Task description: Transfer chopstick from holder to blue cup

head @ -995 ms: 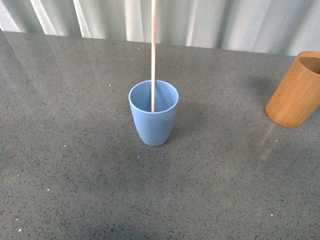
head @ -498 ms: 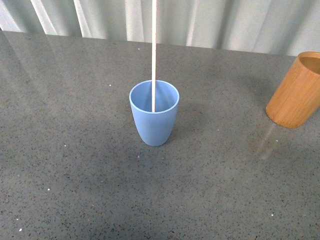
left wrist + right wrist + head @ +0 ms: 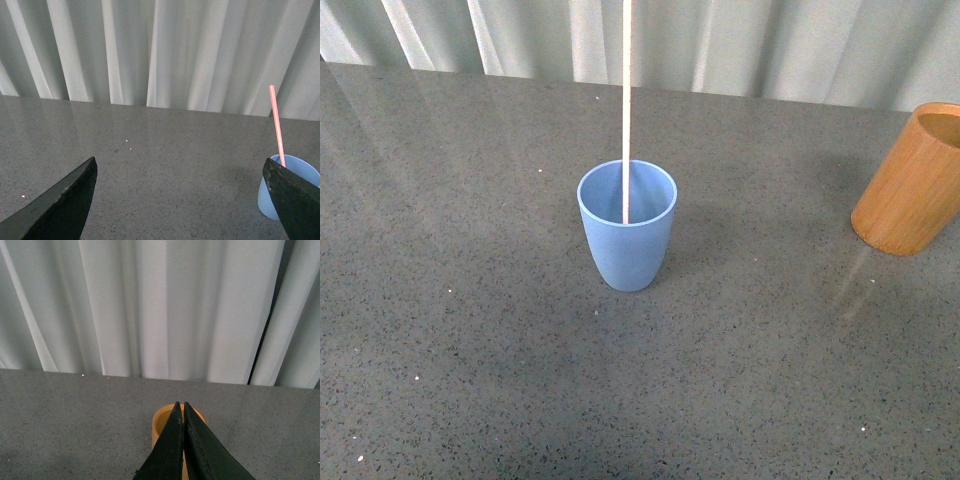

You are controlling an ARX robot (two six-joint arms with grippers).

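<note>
The thin pale cream chopstick (image 3: 625, 110) stands upright inside the light blue plastic cup (image 3: 627, 245). The orange-brown wooden cylinder holder (image 3: 910, 185) sits well off to the right. Left gripper (image 3: 182, 200) is spread wide holding nothing; right gripper (image 3: 183, 437) is pinched closed, nothing visible between its fingers.

chopstick (image 3: 625, 110) upright in blue cup (image 3: 626, 250), holder (image 3: 910, 185) apart

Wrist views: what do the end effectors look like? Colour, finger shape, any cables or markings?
Both show only fingers. The left end effector has two matte black, wedge-shaped fingers tapering to blunt points. The right end effector has the same black tapered blades. No cables, labels or markings are visible. Neither arm appears in the front view.
</note>
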